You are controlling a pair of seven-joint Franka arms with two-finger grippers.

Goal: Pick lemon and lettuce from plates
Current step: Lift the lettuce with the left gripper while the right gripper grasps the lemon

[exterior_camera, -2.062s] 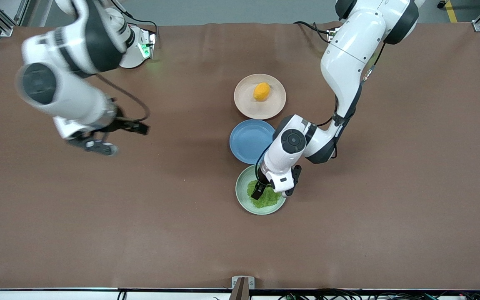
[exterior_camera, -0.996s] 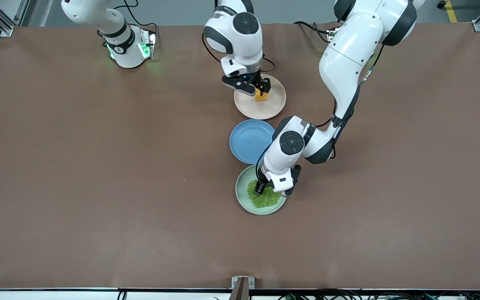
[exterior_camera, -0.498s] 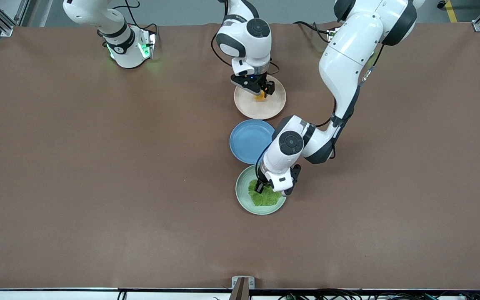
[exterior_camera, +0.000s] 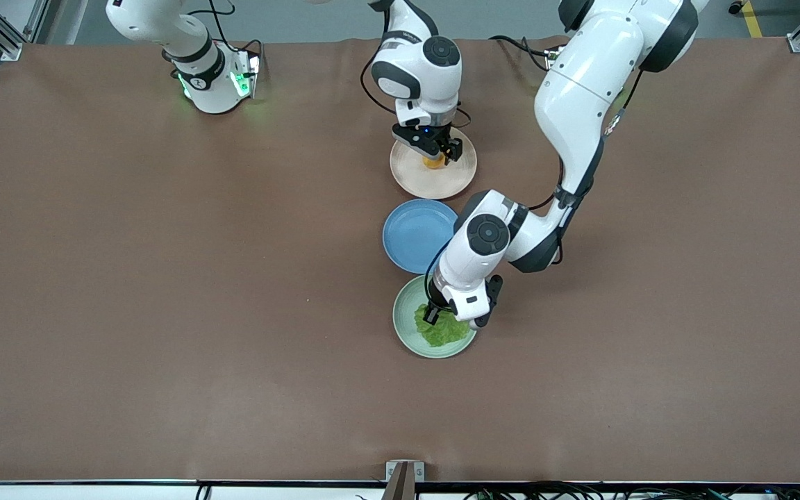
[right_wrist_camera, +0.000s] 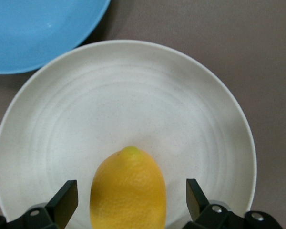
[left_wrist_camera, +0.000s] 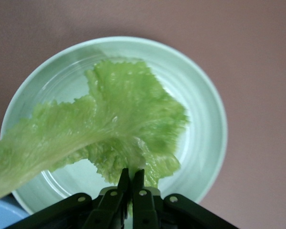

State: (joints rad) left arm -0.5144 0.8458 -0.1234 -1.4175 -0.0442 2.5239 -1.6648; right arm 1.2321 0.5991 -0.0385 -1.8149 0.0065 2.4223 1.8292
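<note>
The lettuce is a crinkled green leaf on the mint green plate, nearest the front camera. My left gripper is shut on the leaf's edge; in the left wrist view the fingers pinch the lettuce on the plate. The lemon lies on the pink-beige plate. My right gripper is open and low around it; the right wrist view shows the lemon between the spread fingers, not touching, on the plate.
An empty blue plate lies between the two plates, and its edge shows in the right wrist view. The left arm's elbow hangs over the blue plate's rim. Brown table stretches around.
My right arm swung in from the right arm's end of the table and came down over the lemon, fingers straddling it. My left gripper closed on the lettuce.
</note>
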